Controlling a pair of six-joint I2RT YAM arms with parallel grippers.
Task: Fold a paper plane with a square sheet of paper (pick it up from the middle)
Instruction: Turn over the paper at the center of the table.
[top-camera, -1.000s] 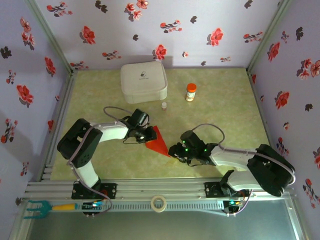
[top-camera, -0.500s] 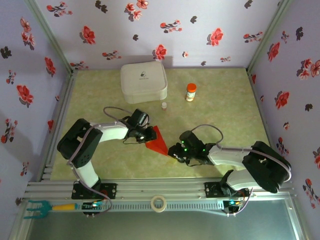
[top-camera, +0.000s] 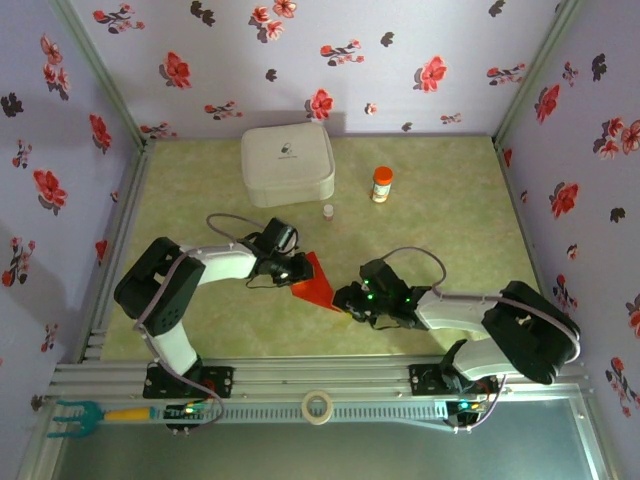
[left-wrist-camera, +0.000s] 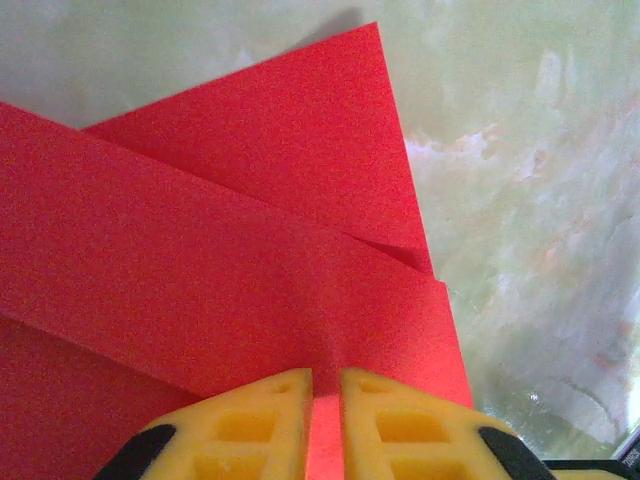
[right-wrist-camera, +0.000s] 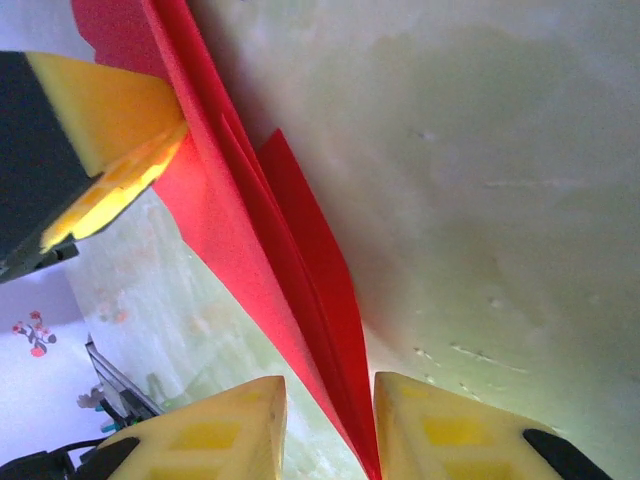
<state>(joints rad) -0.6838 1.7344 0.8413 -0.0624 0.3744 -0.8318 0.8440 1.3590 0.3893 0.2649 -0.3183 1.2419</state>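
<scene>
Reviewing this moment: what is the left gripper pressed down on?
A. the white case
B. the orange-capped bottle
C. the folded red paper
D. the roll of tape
C: in the left wrist view the left gripper is pressed down on top of the folded red paper, while the white case sits well away from it.

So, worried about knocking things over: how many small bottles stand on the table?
2. The orange-capped bottle stands right of the white case; a much smaller bottle stands nearer the arms, off the case's right corner. The arms might hide others.
</scene>
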